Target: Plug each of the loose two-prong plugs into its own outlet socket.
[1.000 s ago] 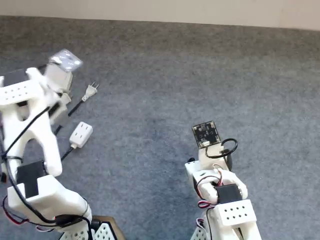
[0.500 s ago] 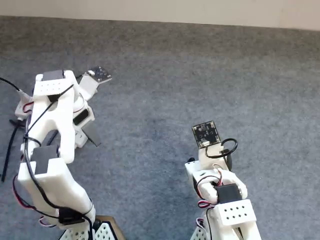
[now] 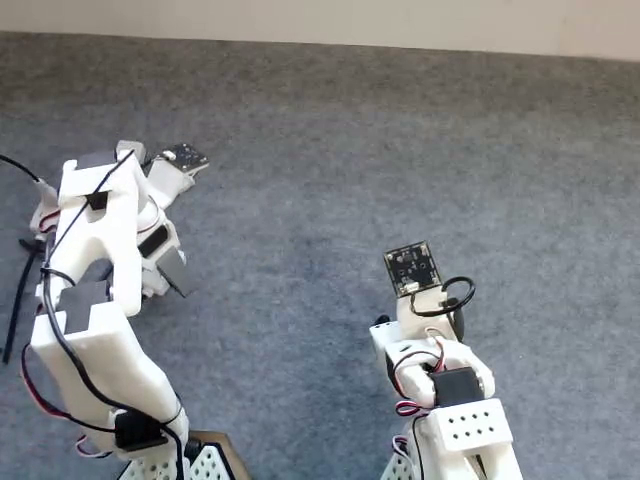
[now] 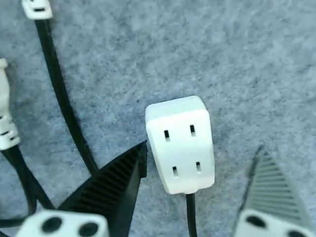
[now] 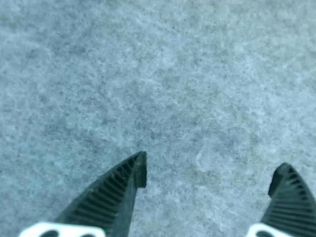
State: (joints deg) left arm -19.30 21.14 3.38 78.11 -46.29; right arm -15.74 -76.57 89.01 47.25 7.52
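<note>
The right gripper (image 5: 213, 159) hangs spread wide above grey carpet (image 5: 148, 74), its two black ribbed fingers (image 5: 123, 190) standing well apart, one at nine o'clock and the other at three o'clock of the carpet patch between them.

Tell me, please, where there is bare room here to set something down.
The wide carpet between the left arm and the right arm, and beyond it, is bare, also under the open right pincer. It is crowded at the left pincer: the socket block lies between its open fingers, with black cords and white plugs close beside.
</note>
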